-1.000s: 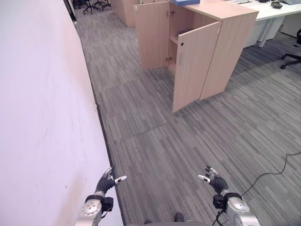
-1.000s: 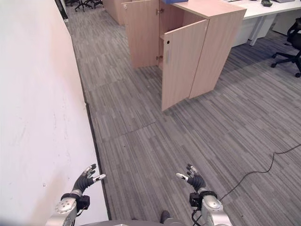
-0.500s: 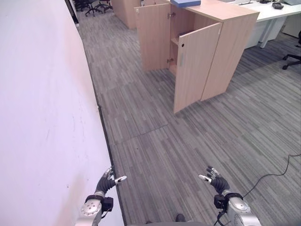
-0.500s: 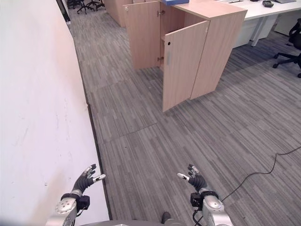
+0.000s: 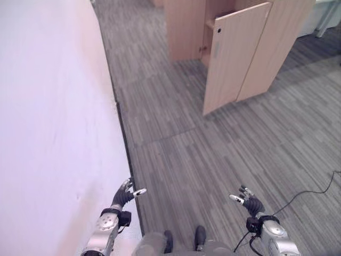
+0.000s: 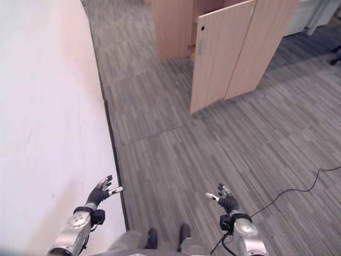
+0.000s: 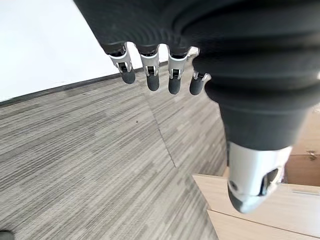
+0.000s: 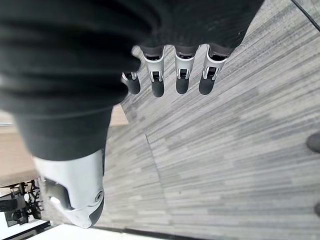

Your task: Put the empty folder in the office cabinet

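Approach step: we are facing the open office cabinet (image 5: 240, 53) at one o'clock, left hand (image 5: 123, 194) and right hand (image 5: 249, 202) relaxed, holding nothing; next, finding the folder.

Cabinet (image 5: 240, 48) top seemingly beyond frame edge

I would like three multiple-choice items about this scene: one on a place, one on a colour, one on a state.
1. Where is the white wall?
A. on the robot's left
B. on its right
C. behind the cabinet

2. What colour is the cabinet?
A. black
B. light wood
C. blue

3. How is the near cabinet door?
A. shut
B. swung open
C. lying on the floor

Key: 1 A, the wall fills the head views' left side. 2 B, its panels are pale wood. 3 B, it stands out from the cabinet body over the grey floor.
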